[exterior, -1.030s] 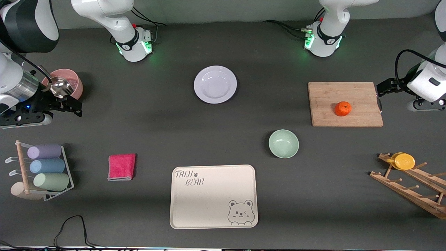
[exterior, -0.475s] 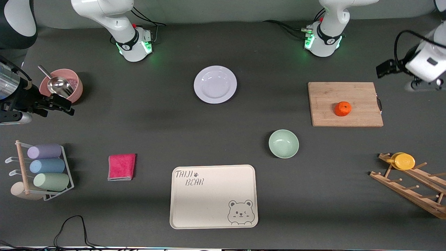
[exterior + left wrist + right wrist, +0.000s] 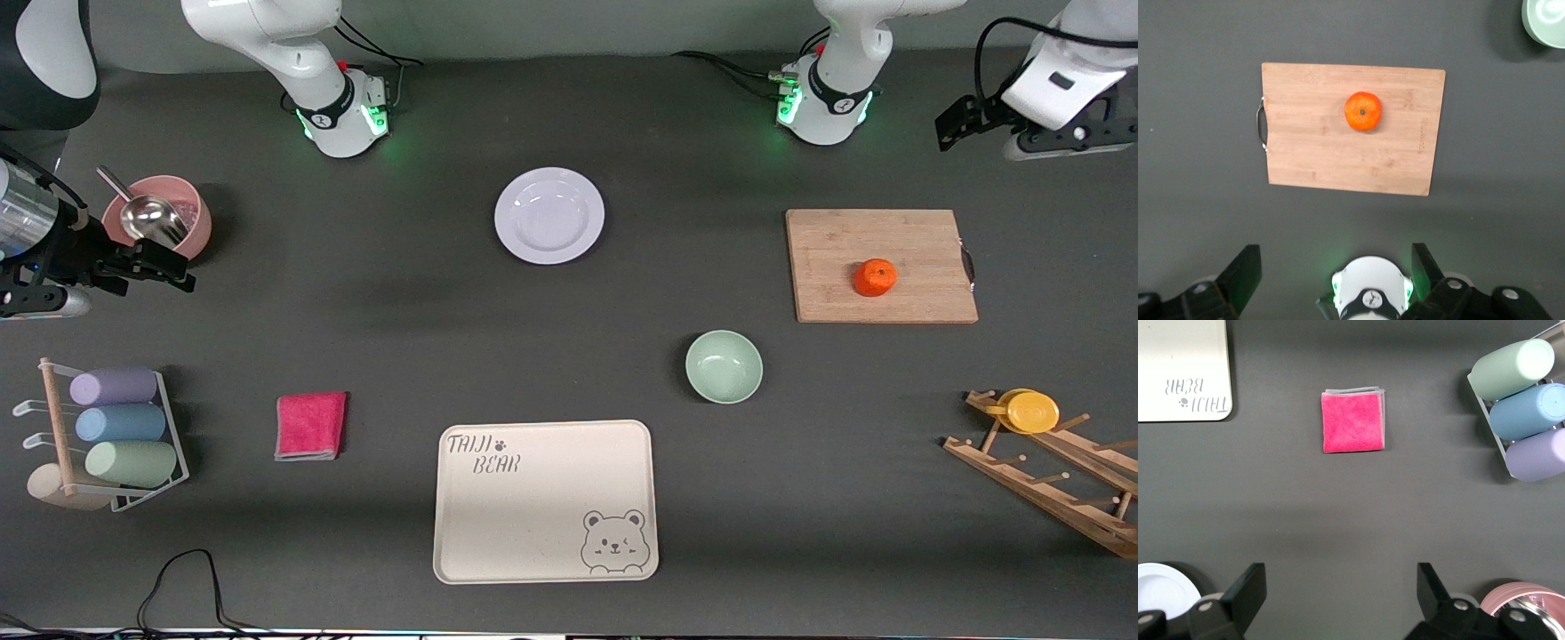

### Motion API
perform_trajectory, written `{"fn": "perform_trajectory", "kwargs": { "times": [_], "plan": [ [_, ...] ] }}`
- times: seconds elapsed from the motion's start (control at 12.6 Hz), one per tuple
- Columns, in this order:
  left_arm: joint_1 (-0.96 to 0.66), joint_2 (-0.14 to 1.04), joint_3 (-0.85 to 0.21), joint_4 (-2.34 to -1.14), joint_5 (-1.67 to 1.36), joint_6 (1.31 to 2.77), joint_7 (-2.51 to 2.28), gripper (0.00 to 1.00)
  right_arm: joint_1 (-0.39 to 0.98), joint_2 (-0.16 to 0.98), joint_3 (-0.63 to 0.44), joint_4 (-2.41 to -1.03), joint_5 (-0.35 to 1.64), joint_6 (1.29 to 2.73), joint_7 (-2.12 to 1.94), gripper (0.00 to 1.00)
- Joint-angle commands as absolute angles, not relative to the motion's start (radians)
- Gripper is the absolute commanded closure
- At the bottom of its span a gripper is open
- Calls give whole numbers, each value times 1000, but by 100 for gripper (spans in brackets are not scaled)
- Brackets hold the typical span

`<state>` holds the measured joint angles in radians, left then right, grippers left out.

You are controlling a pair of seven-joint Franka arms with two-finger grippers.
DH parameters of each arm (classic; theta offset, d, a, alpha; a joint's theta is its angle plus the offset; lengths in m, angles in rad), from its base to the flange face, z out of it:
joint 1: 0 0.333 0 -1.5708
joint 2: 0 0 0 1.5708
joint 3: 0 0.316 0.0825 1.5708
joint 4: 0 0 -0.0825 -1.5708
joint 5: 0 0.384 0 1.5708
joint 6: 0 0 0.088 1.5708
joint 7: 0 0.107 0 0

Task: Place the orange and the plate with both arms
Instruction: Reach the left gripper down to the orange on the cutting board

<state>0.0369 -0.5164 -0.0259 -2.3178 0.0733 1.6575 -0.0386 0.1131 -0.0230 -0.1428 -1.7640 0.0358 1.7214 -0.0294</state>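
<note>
While both arms hang high at the table's two ends, nothing is gripped. The left gripper (image 3: pixel 1331 283) has its fingers spread wide and empty, up over bare table at the left arm's end, with the cutting board (image 3: pixel 1351 127) in its wrist camera's sight. The right gripper (image 3: pixel 1338 600) is spread just as wide and empty, up near the pink cup with the metal scoop (image 3: pixel 156 220) at the right arm's end.

The orange (image 3: pixel 875 277) sits on the cutting board, near the middle, stem dimple facing straight up. It's near enough round, so there is no long axis to speak of and any approach angle should serve. The plate (image 3: pixel 549 215) lies flat on the table between the two bases, hollow side up, also round; what matters there is its thin rim, not its heading.

I'd judge this the opening reach. For the left arm: centre over the dimple, come straight down, keep the fingers wide until they straddle the fruit's widest part, then close gently so it doesn't roll. The plate looks trickier: the right arm would need to take one edge of the rim, since a flat, glossy plate may slide. The green bowl (image 3: pixel 724 366) and bear tray (image 3: pixel 544 502) lie nearer the camera, untouched.
</note>
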Motion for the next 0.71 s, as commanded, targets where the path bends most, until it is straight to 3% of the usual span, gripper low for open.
{"fn": "perform_trajectory", "kwargs": {
  "times": [0.0,0.16,0.63],
  "plan": [
    [43,-454,-26,-2454,71,1848,-38,0,124,-28,-147,-1781,51,1710,-12,0],
    [49,-375,-26,-2548,72,2009,-38,0,129,-25,-146,-1782,75,1710,-6,0],
    [44,-125,-26,-2637,72,2329,-40,0,135,-23,-144,-1839,227,1723,36,0]
  ]
}}
